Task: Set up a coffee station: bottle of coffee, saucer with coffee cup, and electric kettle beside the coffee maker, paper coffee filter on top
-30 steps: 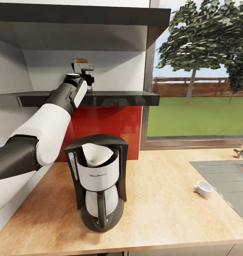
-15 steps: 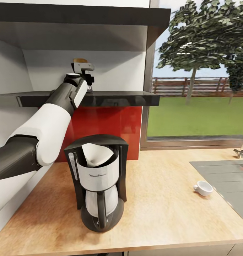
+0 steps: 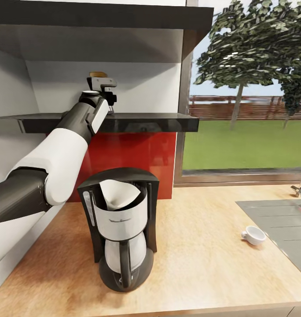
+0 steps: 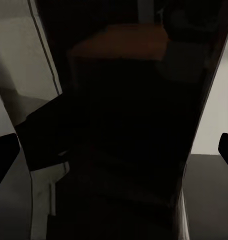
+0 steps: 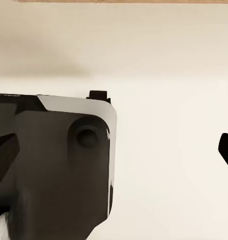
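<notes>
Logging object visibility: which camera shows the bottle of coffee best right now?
The left wrist view: the bottle of coffee fills the frame between the fingertips, though dark. The head view shows just its brown top behind the left gripper on the shelf.

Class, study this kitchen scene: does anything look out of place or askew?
Yes. The small white coffee cup stands upright on the wooden countertop near the grey sink, with no saucer under it.

Left arm extended up and forward, forearm angled steeply, wrist level at shelf height. Left gripper (image 3: 107, 102) mostly hidden behind the wrist; fingers (image 4: 4, 155) spread wide in wrist view. Right gripper fingers (image 5: 226, 150) also spread apart.
</notes>
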Motion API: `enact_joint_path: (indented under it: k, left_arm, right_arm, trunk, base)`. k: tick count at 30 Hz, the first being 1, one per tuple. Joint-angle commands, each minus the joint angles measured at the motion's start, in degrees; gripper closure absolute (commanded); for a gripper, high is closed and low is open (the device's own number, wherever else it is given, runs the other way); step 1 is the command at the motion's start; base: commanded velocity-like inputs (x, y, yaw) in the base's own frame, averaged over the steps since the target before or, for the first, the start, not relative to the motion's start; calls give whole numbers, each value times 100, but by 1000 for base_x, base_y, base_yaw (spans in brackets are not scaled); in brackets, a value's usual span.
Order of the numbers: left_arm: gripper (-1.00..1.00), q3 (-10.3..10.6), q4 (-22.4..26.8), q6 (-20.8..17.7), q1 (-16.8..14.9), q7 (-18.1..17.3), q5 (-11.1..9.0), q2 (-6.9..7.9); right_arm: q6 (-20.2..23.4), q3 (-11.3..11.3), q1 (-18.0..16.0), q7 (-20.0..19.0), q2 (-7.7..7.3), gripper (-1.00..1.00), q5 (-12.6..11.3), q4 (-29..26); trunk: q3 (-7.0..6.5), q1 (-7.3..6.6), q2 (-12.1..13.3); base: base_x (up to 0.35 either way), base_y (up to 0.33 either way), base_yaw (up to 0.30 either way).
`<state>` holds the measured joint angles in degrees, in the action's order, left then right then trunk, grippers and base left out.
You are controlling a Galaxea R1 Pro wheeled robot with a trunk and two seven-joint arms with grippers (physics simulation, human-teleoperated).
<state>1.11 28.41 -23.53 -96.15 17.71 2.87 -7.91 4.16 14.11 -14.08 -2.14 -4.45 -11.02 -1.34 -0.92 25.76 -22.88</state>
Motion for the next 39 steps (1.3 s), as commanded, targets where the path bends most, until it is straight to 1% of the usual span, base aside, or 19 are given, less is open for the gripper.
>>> enact_joint_path:
  k: [1, 9, 10, 34, 39]
  left_arm:
    - [-100, 14, 6, -40, -1, 10, 29, 0]
    - [-100, 19, -1, -65, -1, -4, 29, -1]
    - [100, 16, 1, -65, -1, -5, 29, -1]
    - [100, 20, 18, -73, -1, 2, 29, 0]
    - [100, 34, 31, -83, -8, 2, 29, 0]
  right_arm:
    - [32, 48, 1, -15, -3, -100, -58, -10]
    - [32, 48, 11, -15, -3, -100, -58, -8]
    - [32, 48, 14, -15, -3, -100, -58, -7]
    - [32, 57, 45, -15, 6, -100, -54, -16]
    - [32, 61, 45, -22, 43, -100, -53, -16]
  trunk:
    - [2, 2, -4]
    - [2, 2, -4]
    - [2, 2, -4]
    - [2, 2, -4]
    - [2, 2, -4]
  base:
    - [1, 0, 0]
    - [0, 0, 0]
    - [0, 0, 0]
    - [0, 0, 0]
    - [0, 0, 0]
